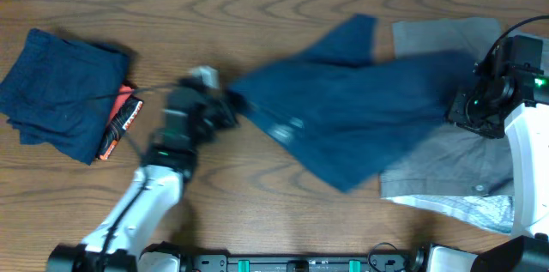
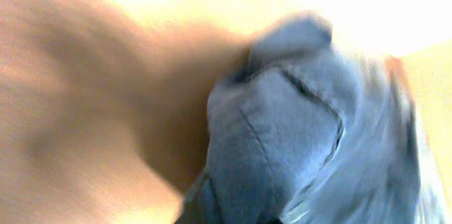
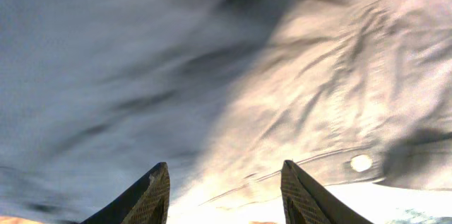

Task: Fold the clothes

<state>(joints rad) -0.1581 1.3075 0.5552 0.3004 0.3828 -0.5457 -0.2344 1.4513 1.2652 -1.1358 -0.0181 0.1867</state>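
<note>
A dark navy garment (image 1: 352, 109) hangs blurred across the middle of the table, stretched from my left gripper (image 1: 230, 111) toward the right. My left gripper is shut on its left corner; in the left wrist view the navy cloth (image 2: 304, 132) bunches over the jaws and hides them. A folded navy pile (image 1: 60, 92) lies at the far left. My right gripper (image 3: 224, 171) is open and empty above a grey garment (image 3: 332, 104), with the navy cloth (image 3: 92, 75) to its left. In the overhead view the right gripper (image 1: 467, 109) sits at the navy garment's right edge.
Grey garments (image 1: 455, 160) lie at the right, under and beside the navy one. An orange and black tag (image 1: 120, 117) sticks out by the folded pile. The wooden table (image 1: 223, 195) shows in front.
</note>
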